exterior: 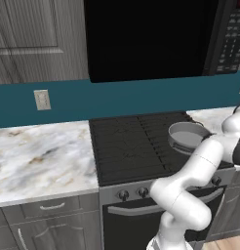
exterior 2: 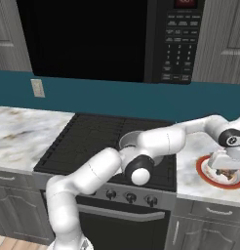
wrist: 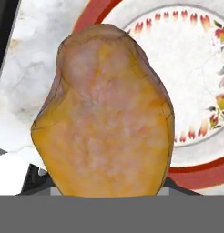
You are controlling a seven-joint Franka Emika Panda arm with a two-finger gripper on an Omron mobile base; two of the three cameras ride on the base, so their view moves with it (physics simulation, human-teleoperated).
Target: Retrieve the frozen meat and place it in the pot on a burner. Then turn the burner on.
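Hand view: mottled, perhaps waxy oblong frozen meat [wrist: 104, 113]

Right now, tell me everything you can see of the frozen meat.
The frozen meat is an oblong orange-brown lump with a paler, pinkish top and yellowish mottling, its surface looking waxy and uneven. In the hand view it stands close before the camera, over the red-rimmed white plate on the marble counter. Its lower end sits between the dark finger tips; whether they press it cannot be told. In the right base view the hand hangs right above that plate.
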